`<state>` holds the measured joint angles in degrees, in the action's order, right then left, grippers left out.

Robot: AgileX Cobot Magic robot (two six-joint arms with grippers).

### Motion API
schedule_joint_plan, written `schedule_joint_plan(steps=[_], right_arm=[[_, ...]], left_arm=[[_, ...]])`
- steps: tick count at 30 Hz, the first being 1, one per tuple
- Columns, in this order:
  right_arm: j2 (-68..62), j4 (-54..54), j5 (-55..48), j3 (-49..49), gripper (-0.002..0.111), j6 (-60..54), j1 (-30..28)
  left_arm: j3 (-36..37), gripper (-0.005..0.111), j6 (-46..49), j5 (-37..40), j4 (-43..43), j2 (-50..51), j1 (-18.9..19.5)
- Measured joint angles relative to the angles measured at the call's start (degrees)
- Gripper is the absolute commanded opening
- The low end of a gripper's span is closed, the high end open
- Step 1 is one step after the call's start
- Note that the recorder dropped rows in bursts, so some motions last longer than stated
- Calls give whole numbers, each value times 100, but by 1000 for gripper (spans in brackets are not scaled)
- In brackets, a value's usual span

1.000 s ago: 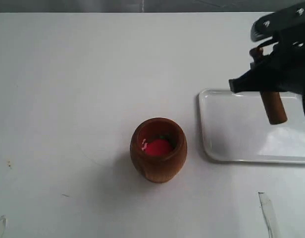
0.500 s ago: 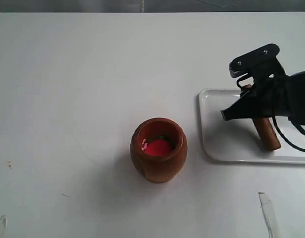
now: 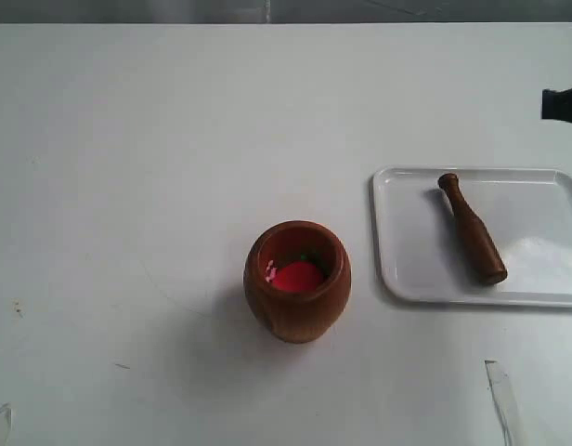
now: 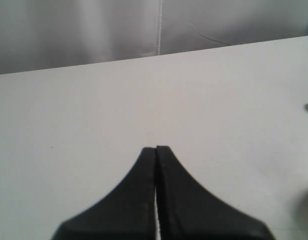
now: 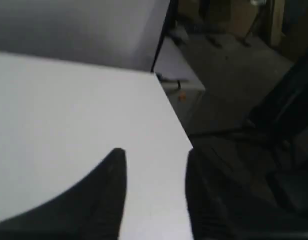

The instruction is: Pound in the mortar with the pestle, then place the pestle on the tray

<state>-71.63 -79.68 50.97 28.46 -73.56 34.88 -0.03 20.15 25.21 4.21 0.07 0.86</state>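
The reddish-brown wooden mortar [image 3: 297, 281] stands upright on the white table, red contents showing inside. The slim dark pestle [image 3: 472, 229] lies flat on the white tray [image 3: 407, 260] to the mortar's right, knob end toward the far side, nothing holding it. Only a black tip of my right arm [image 3: 563, 104] shows at the exterior view's right edge, beyond the tray's far corner. My right gripper [image 5: 155, 155] is open and empty over the table's edge. My left gripper [image 4: 156, 149] is shut with nothing in it, over bare table; the exterior view does not show it.
A strip of clear tape [image 3: 502, 398] lies near the front right of the table. The table's edge [image 5: 173, 112] drops off to a dark floor with furniture in the right wrist view. A grey backdrop [image 4: 94, 30] stands behind the table.
My right gripper lowered the pestle onto the tray, let it go, and pulled away to the upper right, almost out of the exterior view. The mortar stayed put.
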Motion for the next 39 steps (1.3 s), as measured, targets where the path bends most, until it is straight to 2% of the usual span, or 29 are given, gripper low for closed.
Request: schedule_joint_plan(steps=[1, 5, 11, 14, 17, 28, 32, 39], right_arm=[[287, 355, 28, -204, 1, 389, 59], [1362, 1776, 35, -1055, 0, 1770, 200], [3106, 4750, 20, -2479, 0, 3440, 358], [3919, 6088, -291, -2767, 0, 4260, 381], [4553, 6745, -908, -2810, 0, 4776, 381], [5730, 6966, -3593, -2823, 0, 6128, 381], [5745, 6765, -4071, -2823, 0, 6441, 381], [5745, 5703, -4400, -2823, 0, 6578, 381]], left_arm=[[0, 0, 0, 0, 0, 0, 0], [0, 0, 0, 0, 0, 0, 0], [0, 0, 0, 0, 0, 0, 0], [0, 0, 0, 0, 0, 0, 0], [0, 0, 0, 0, 0, 0, 0], [0, 0, 0, 0, 0, 0, 0], [0, 0, 0, 0, 0, 0, 0], [0, 0, 0, 0, 0, 0, 0]])
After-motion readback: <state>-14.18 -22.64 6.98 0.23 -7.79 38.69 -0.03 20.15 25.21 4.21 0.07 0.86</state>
